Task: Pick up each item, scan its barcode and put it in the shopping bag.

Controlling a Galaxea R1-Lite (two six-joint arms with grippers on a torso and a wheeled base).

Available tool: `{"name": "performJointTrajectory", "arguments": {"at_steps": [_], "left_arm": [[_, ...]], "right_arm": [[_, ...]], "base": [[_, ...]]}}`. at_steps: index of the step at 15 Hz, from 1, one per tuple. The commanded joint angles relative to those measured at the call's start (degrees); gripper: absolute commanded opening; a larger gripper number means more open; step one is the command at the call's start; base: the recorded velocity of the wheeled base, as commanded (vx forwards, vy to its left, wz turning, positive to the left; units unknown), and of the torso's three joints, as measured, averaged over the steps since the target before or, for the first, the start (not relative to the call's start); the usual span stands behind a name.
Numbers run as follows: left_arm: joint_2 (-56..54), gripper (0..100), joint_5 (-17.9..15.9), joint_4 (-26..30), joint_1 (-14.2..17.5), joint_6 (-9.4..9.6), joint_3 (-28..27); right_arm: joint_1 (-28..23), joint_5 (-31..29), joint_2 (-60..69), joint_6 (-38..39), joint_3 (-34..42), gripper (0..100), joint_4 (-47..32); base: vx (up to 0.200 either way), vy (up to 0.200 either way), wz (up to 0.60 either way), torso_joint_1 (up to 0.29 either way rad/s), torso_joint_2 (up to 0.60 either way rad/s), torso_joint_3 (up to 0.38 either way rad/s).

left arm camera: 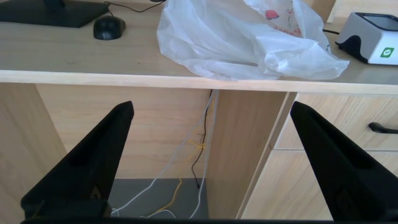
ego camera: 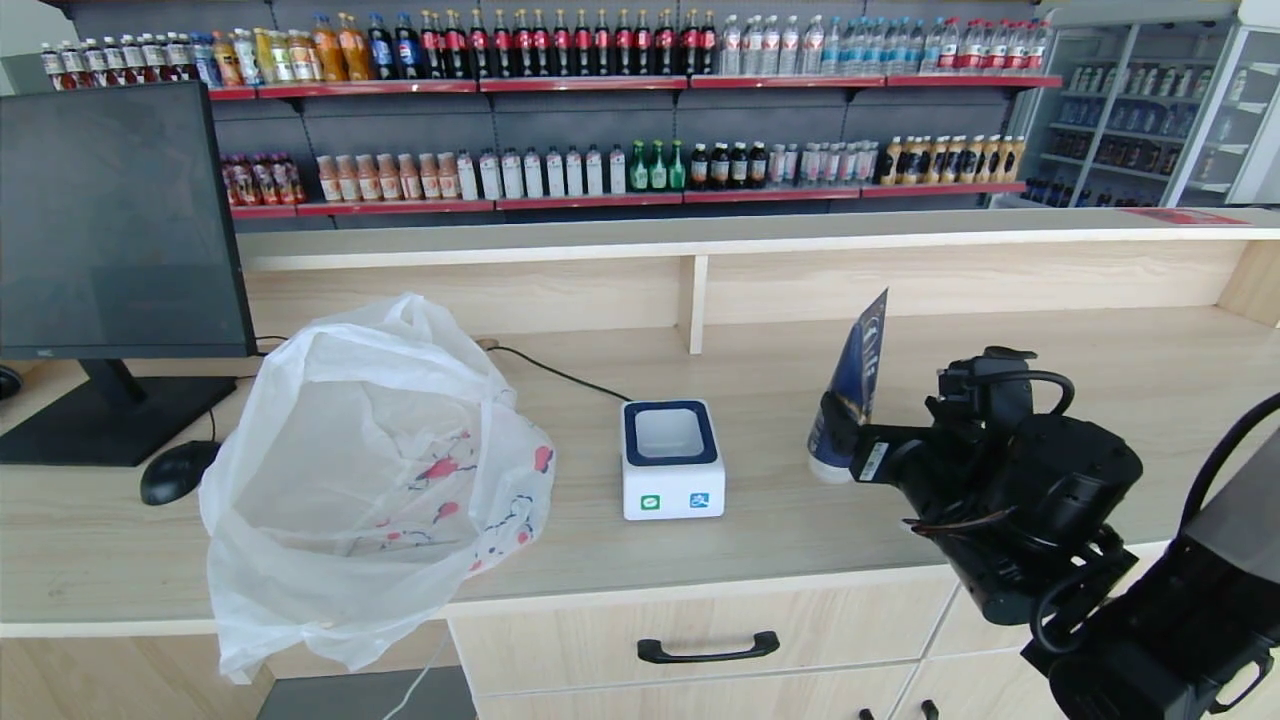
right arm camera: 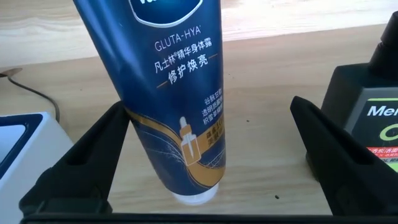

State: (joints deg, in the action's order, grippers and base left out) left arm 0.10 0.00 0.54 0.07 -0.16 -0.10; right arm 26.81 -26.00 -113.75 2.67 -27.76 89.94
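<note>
Left gripper [left arm camera: 211, 106]: hung just off the counter's front edge, fingers spread wide, holding nothing.
Right gripper [right arm camera: 208, 109]: fingers stood wide apart on either side of the tube, not closed on it.
Tube [ego camera: 856, 385]: stood cap-down on the counter, right of the scanner, not yet lifted.
Second item: a dark bottle [right arm camera: 367, 124] waited just beside the tube.
Scanner [ego camera: 670, 460]: sat mid-counter, between tube and bag, nothing held over it.
Bag [ego camera: 370, 470]: slumped open on the counter's left, its lower part drooping over the front edge; no goods could be made out inside.
Progress: apparently at the start, with gripping, scanning and bagging all left to do.
Counter [ego camera: 780, 540]: pale wood, drawers [ego camera: 700, 630] beneath.
Left end: mouse [ego camera: 178, 472] and dark monitor [ego camera: 115, 220].
Room: shelves [ego camera: 600, 85] of bottled drinks lined the back wall, a glass-fronted cooler [ego camera: 1130, 110] at far right.
</note>
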Motion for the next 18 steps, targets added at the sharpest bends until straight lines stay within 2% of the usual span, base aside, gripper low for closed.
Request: {"name": "performJointTrajectory", "arguments": {"at_steps": [1,18], "left_arm": [[0.0,100,0.0,0.0,0.0,-0.02,0.0],[0.0,100,0.0,0.0,0.0,-0.02,0.0]], "right_arm": [[-0.2,0.0,0.2,0.1,0.2,100,0.1],[-1.0,0.1,4.9,0.6,4.9,100,0.1]], "base": [[0.0,0.0,0.0,0.0,0.0,0.0],[0.0,0.0,0.0,0.0,0.0,0.0]]}}
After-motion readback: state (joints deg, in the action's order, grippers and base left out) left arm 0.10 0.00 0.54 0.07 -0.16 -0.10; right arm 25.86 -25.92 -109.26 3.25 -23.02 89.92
